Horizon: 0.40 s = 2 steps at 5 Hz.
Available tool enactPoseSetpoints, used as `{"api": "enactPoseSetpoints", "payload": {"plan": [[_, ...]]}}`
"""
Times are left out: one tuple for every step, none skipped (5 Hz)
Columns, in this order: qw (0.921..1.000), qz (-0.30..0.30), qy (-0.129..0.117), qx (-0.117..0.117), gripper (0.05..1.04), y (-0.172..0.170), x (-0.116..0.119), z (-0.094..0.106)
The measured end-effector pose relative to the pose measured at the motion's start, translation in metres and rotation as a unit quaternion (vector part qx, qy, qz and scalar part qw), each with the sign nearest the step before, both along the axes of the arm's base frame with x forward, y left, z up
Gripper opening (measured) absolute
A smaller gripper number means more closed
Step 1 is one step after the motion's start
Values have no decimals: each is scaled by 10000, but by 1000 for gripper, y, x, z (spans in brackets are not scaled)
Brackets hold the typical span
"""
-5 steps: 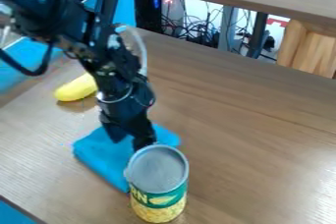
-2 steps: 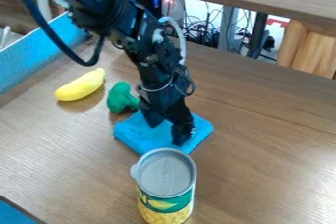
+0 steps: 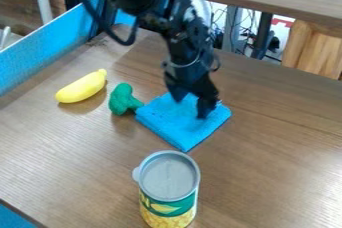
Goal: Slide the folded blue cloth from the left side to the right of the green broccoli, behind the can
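Camera view: directly beneath the hand (image 3: 190,109), its fingers being held apart, the folded blue cloth (image 3: 167,122) is being supported by the wooden surface (image 3: 267,137).

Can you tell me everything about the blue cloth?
The blue cloth looks soft and thick, like a squarish pad with rounded corners. It lies flat on the brown table. The gripper's spread fingers point down at its far part; whether they pinch it, I can't tell. The green broccoli is right beside one corner.
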<state>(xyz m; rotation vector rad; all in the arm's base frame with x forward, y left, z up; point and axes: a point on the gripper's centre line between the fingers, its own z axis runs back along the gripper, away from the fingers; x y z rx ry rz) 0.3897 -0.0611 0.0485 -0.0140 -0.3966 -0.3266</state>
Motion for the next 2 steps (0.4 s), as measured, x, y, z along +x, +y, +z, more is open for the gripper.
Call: {"api": "enactPoseSetpoints", "payload": {"plan": [[9999,-110,-52,-8,1001,-16,26,9],[9999,-111,10,-5,1001,-20,44,12]]}}
